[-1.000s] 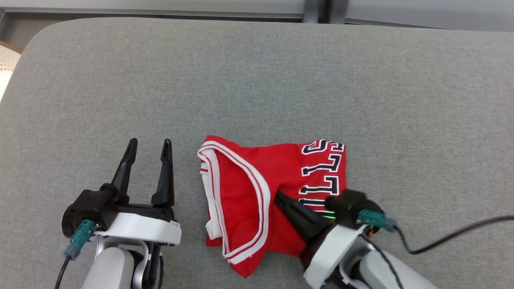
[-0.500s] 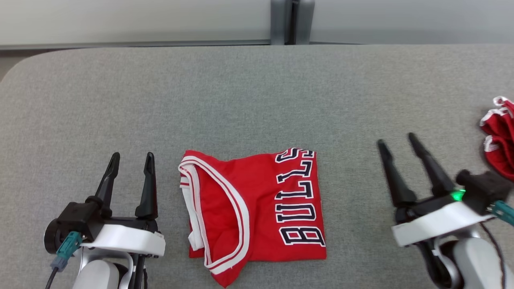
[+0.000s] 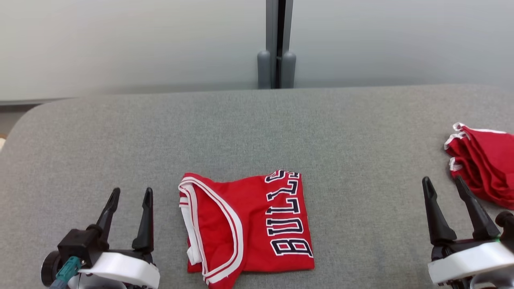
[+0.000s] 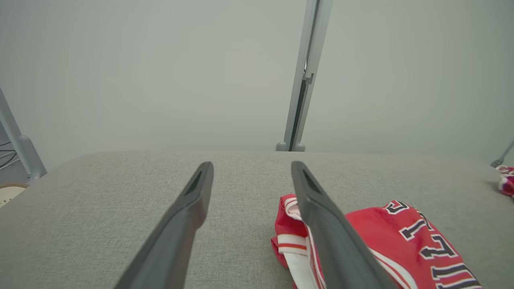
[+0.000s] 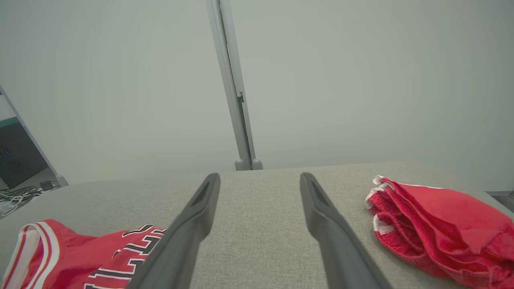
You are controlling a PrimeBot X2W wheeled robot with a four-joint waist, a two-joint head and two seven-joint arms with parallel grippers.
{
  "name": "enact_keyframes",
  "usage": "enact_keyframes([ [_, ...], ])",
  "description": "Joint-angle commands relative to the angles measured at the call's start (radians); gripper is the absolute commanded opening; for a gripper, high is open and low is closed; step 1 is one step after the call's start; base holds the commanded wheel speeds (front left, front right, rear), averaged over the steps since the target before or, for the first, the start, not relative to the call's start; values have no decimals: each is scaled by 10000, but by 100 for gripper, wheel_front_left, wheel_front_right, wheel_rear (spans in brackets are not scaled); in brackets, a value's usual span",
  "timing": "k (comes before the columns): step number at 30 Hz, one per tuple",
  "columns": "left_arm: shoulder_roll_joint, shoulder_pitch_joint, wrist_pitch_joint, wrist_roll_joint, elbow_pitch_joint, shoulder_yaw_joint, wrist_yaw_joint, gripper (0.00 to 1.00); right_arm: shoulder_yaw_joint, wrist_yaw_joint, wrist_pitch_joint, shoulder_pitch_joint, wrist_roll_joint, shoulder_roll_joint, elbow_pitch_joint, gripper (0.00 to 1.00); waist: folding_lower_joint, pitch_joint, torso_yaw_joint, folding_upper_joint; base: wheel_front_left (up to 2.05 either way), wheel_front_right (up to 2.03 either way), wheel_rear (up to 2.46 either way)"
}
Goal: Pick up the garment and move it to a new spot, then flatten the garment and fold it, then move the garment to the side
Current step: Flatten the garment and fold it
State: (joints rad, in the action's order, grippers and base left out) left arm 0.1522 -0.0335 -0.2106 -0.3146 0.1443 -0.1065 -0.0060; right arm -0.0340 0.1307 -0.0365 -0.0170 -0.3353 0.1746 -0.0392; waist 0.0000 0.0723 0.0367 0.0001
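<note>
Behind everything I see a pale wall (image 3: pixel 120 40), split by a grey post (image 3: pixel 277 40) whose foot stands at the far edge of the bench. The bench (image 3: pixel 257 128) is covered in grey cloth, with a rounded corner at my far left.

The garment (image 3: pixel 245 224), a red jersey with white trim, lies folded flat on the near middle of the bench, between my two arms and touching neither. The fold is close to square, so I cannot pick out a clear long axis. The black-and-white BULLS lettering runs along its right side, B nearest me and S farthest, leaning a little left as it goes away. The white-banded opening faces left, towards my left arm.

A second red garment (image 3: pixel 486 160) sits bunched at the right edge of the bench, just beyond and to the right of my right arm, well apart from the jersey. From the right wrist it lies beside the right-hand finger, not touching it.

The left jaws stand apart with nothing in them, pointing away from me just left of the jersey. The right jaws also stand apart and hold nothing, with bare grey cloth between them.
</note>
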Motion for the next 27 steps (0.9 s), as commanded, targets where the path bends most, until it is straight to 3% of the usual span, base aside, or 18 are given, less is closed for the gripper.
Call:
enact_keyframes([
  [1,91,259,60,-83,-63,11,75,100,109,-2,176,-322,73,-36,-149,100,0,-490,-33,-1,0,0,0],
  [27,298,701,385,-73,-656,-109,464,100,676,-2,1147,-1235,680,-394,-1371,100,0,-711,17,-1,0,0,0],
])
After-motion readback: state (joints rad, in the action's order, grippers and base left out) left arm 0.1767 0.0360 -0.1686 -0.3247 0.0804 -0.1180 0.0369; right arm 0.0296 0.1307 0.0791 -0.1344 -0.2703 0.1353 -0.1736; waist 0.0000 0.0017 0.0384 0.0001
